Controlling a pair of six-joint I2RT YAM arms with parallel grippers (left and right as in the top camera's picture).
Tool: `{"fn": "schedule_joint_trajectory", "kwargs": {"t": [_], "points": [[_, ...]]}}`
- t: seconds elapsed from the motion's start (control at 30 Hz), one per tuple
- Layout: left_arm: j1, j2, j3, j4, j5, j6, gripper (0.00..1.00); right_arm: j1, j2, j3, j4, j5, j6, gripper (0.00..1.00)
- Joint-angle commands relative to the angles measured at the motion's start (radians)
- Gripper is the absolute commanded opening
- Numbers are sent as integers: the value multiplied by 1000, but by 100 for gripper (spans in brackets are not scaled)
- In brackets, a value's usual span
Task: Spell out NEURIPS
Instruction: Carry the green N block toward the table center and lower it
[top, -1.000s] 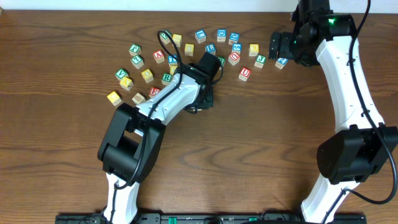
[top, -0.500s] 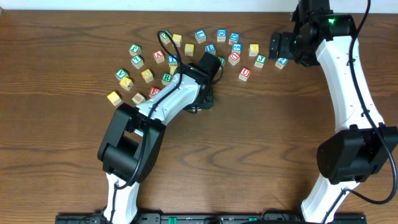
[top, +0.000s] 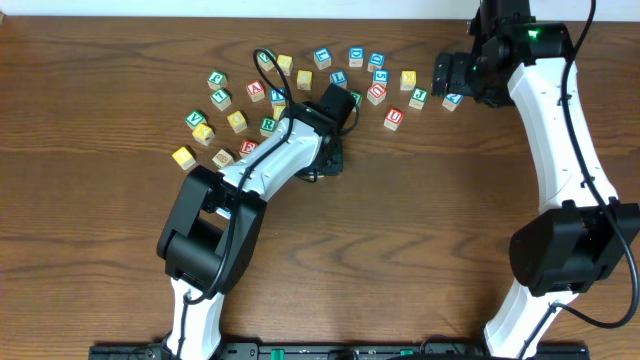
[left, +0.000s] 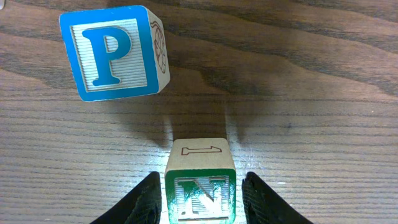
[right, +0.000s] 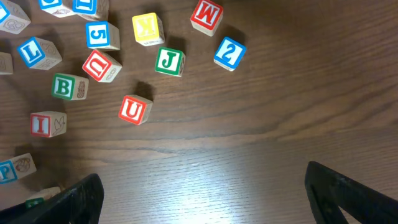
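Probably light, rigid and smooth, the green N cube (left: 200, 177) wants pinching across opposite flat faces; left claw (left: 201, 193) brackets it, barely parted, right claw (right: 205, 199) gapes empty.

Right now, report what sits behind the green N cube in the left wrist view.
Behind the green N cube is shadowed table. The blue P cube stands farther back, to the view's left, apart from it. The N cube's rear face is hidden.

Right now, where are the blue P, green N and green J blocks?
blue P block (left: 112, 53): left wrist view, on its lettered face.
green N block (left: 200, 194): left wrist view, on its lettered face.
green J block (right: 169, 61): right wrist view, on its lettered face.
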Motion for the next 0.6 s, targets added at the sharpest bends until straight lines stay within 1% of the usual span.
{"fn": "schedule_joint_trajectory", "kwargs": {"t": [0.0,0.13,0.17,0.2,0.27,0.5,0.57], "points": [[-2,8,-5,-6,-9,19,41,2,8,11,-1,11,12,98],[-2,8,-5,-10,-9,39,41,2,8,11,-1,11,12,98],[-2,8,-5,-11,-8,41,40,2,8,11,-1,11,12,98],[-2,8,-5,-12,-8,44,36,2,8,11,-1,11,12,98],[-2,8,-5,-13,-8,52,35,2,8,11,-2,11,12,98],[-2,8,-5,-14,-9,60,35,2,8,11,-6,11,12,98],[-2,8,-5,-14,-9,81,35,2,8,11,-8,11,12,98]]}}
